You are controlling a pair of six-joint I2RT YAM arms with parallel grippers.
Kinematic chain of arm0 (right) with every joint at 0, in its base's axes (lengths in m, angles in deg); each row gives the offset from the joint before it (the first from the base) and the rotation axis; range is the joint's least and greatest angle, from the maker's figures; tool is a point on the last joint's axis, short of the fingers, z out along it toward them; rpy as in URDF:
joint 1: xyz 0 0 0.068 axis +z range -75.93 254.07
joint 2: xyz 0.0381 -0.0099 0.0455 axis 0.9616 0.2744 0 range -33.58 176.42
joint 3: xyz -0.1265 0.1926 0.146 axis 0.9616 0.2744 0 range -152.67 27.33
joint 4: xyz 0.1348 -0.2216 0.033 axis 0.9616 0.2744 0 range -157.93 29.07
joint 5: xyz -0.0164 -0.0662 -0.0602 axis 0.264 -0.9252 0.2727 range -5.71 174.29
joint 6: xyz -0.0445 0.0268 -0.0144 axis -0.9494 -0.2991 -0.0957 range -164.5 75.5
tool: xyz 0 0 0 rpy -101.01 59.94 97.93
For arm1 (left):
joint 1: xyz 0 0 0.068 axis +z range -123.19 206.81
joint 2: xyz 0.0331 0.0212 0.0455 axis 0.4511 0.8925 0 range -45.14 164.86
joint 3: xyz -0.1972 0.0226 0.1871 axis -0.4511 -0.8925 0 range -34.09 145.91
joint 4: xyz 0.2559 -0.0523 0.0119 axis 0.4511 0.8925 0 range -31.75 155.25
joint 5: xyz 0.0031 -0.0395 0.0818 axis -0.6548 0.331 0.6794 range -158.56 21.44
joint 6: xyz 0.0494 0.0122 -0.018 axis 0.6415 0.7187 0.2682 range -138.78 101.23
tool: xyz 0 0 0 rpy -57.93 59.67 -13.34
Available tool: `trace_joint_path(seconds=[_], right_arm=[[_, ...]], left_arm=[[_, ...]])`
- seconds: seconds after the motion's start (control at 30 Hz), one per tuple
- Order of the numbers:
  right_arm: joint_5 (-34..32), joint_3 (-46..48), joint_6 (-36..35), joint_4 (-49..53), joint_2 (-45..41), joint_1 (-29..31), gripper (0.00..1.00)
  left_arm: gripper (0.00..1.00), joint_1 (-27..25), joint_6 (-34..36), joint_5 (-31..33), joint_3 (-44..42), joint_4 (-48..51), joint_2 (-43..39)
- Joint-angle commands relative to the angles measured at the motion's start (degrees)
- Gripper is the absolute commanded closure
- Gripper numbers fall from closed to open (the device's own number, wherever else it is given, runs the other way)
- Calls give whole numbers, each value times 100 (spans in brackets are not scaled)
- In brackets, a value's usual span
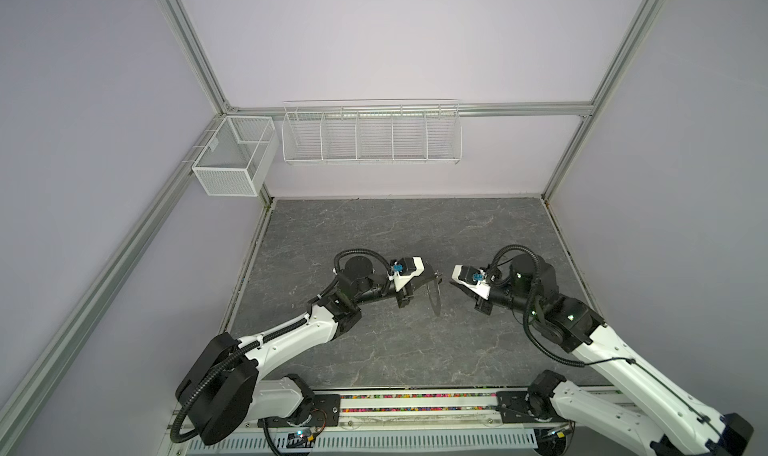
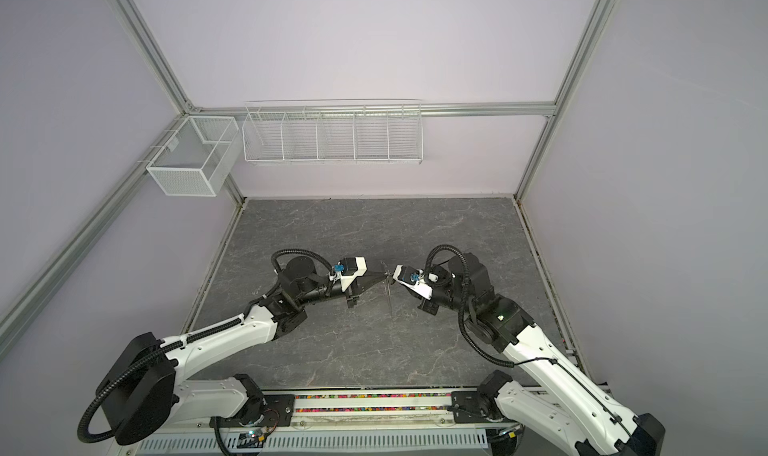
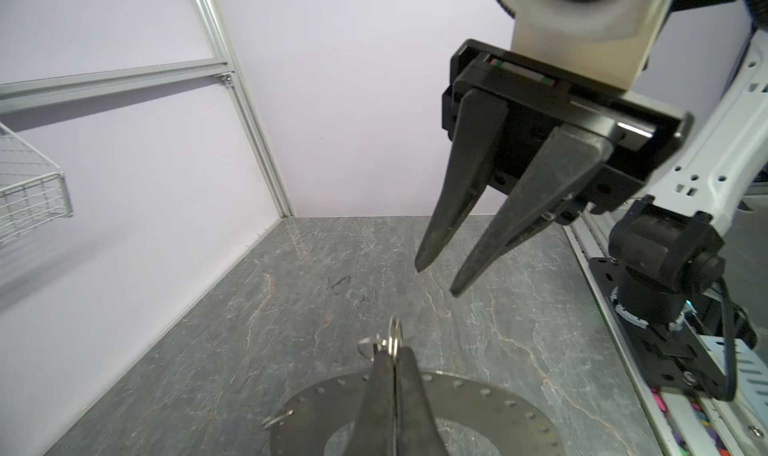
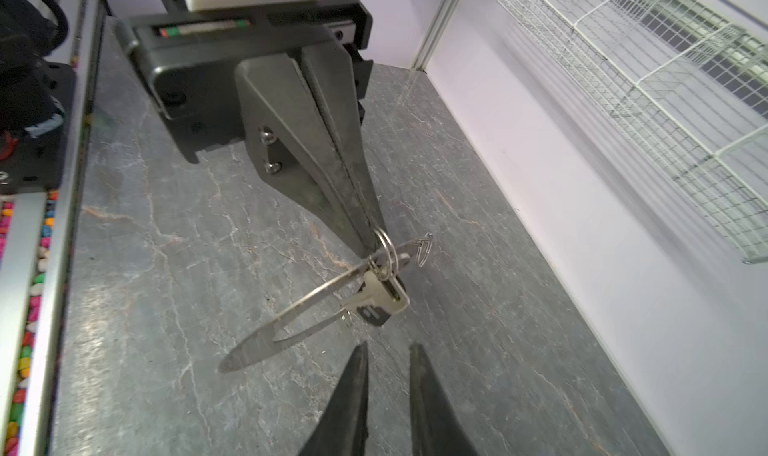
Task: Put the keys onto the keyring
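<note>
– Grey metal keyring (image 4: pixel 253 348): where is it?
– Off the table (image 1: pixel 374 233), pinched at its rim by the left gripper (image 4: pixel 372 238), whose fingers are pressed tight together on it. In both top views it hangs on edge between the two arms.
– And the keys (image 4: pixel 380 299)?
– Both dangle from small split rings (image 4: pixel 385 252) hooked at the rim, right beside the pinch. One is bare silver, the other has a black part (image 4: pixel 374 316).
– Anything to read on them?
– Pale marks show on the black part, but they are too small to make out. A strip (image 4: pixel 203 29) on the left gripper's body has red and green ends. Whether it bears letters cannot be told.
– The right gripper (image 4: pixel 389 348)?
– Its fingers are parted with nothing between them, and the tips are near the keys without touching.
</note>
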Motion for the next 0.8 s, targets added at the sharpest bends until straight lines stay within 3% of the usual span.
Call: trace_joint_path(seconds=[0.0, 0.23, 0.77], right_arm=[[615, -287, 307, 207, 118, -53, 78], [1134, -418, 552, 233, 351, -78, 79], [1037, -436, 590, 349, 544, -71, 80]], left_arm=[[100, 25, 130, -386, 140, 194, -178], [100, 23, 213, -548, 158, 456, -325], [100, 19, 94, -646, 176, 248, -305]])
